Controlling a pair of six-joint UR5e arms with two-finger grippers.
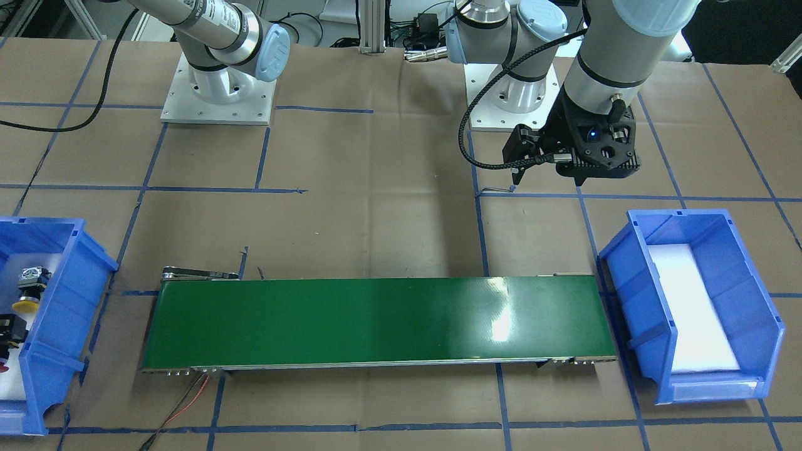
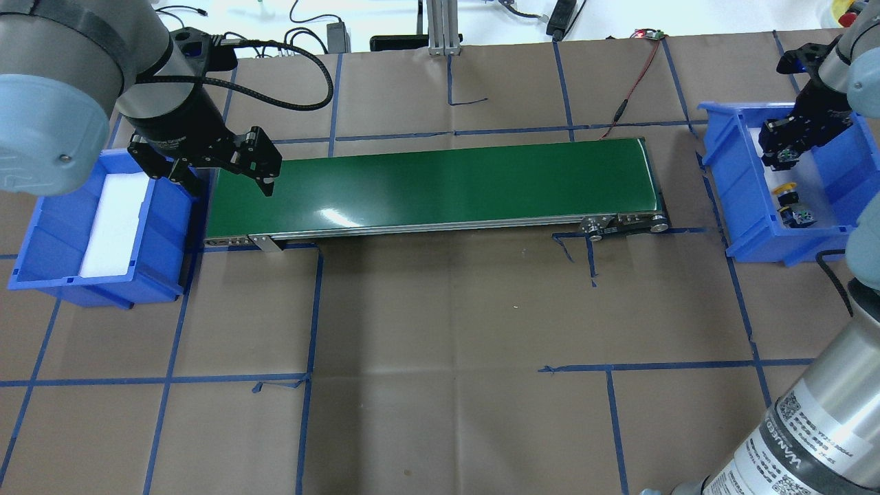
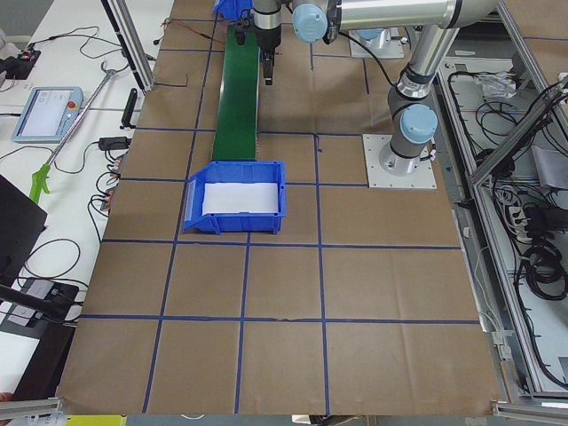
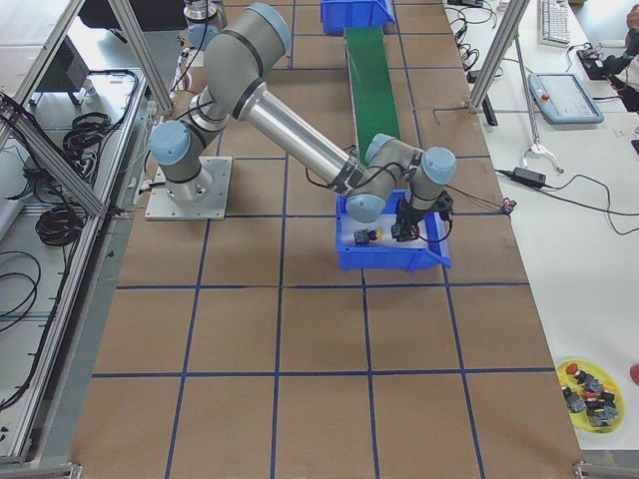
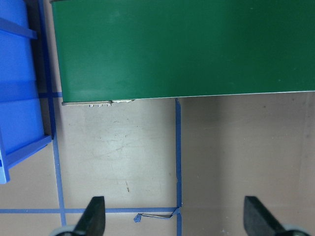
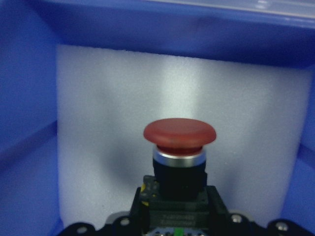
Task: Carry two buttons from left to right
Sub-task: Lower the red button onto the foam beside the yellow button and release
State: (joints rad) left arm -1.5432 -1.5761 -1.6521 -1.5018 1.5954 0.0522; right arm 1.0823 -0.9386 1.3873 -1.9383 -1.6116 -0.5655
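As seen from overhead, a blue bin [image 2: 96, 292] lined with white foam [image 2: 113, 223] is set at the table's [image 2: 440, 323] left end. The left pincer [image 5: 175, 215] is hung over the table by the left end of the green belt [image 2: 447, 185], pointed straight down from a bent wrist, fingers [image 5: 96, 216] spread wide, nothing held. One belt is laid between two bins. The second blue bin [image 2: 777, 244] is placed at the right end, and both buttons are inside it. Two buttons are counted. The yellow button [image 1: 29, 290] is laid on its side on the foam: black body, grey end, round yellow cap. The red button [image 6: 179, 147] is marked by a round red mushroom cap, a silver ring and a black boxy body. The right arm is stretched out low, wrist dropped into this bin. The right pincer [image 2: 782, 158] is closed on the red button's body, cap pointed away from the wrist.
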